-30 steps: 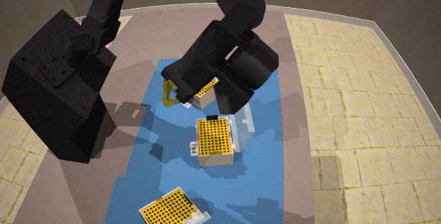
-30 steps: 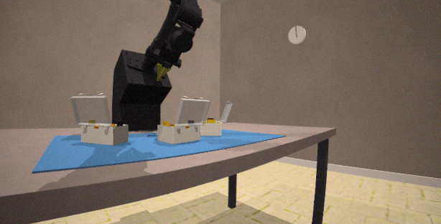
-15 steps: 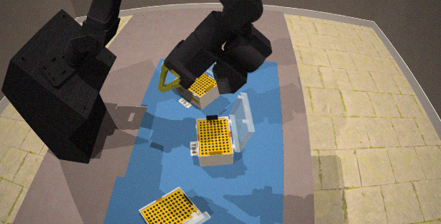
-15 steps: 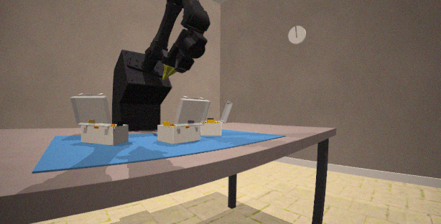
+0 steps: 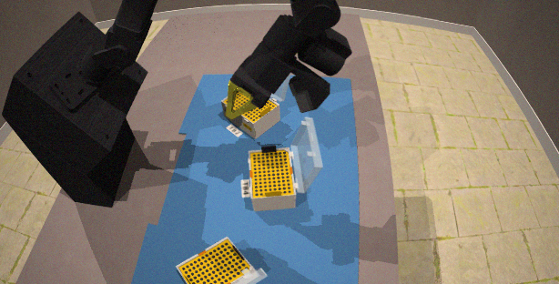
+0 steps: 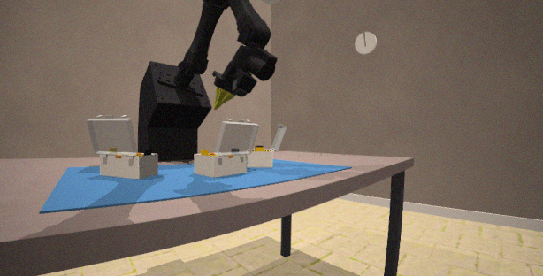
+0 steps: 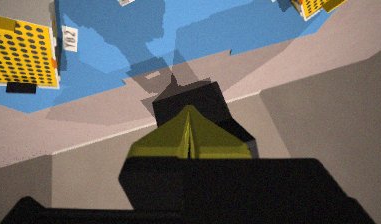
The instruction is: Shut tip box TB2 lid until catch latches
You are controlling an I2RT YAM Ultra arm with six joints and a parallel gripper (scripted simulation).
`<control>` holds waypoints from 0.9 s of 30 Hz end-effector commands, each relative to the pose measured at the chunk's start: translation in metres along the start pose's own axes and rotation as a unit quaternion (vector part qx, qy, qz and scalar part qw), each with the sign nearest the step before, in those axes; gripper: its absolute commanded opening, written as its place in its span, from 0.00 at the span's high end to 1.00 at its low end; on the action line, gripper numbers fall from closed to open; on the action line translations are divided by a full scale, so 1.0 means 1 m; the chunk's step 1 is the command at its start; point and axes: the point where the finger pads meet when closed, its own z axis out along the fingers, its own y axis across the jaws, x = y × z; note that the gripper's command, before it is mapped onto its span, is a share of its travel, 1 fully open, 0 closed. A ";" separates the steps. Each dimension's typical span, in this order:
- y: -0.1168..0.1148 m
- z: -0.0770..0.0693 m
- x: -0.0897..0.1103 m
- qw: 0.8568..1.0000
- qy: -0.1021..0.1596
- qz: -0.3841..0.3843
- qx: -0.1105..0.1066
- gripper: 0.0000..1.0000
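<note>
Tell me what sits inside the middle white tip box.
Inside the middle white tip box a yellow insert with rows of dark holes shows. Anything below that insert is covered.

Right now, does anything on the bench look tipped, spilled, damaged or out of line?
Nothing is tipped or spilled. The three boxes stand flat on the blue mat with lids up, but the nearest box and the farthest box sit turned askew to the middle box. The shut gripper hangs above, touching nothing.
</note>
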 end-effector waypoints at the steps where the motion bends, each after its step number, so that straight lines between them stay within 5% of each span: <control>1: 0.009 -0.004 -0.015 0.999 -0.028 0.031 0.006 1.00; 8: 0.039 -0.007 -0.029 0.996 -0.074 0.058 -0.003 1.00; 12: 0.048 -0.009 -0.033 0.996 -0.074 0.058 -0.003 1.00; 18: 0.077 -0.014 -0.040 0.989 -0.119 0.089 -0.025 1.00; 27: 0.118 -0.024 -0.045 0.981 -0.151 0.115 -0.050 1.00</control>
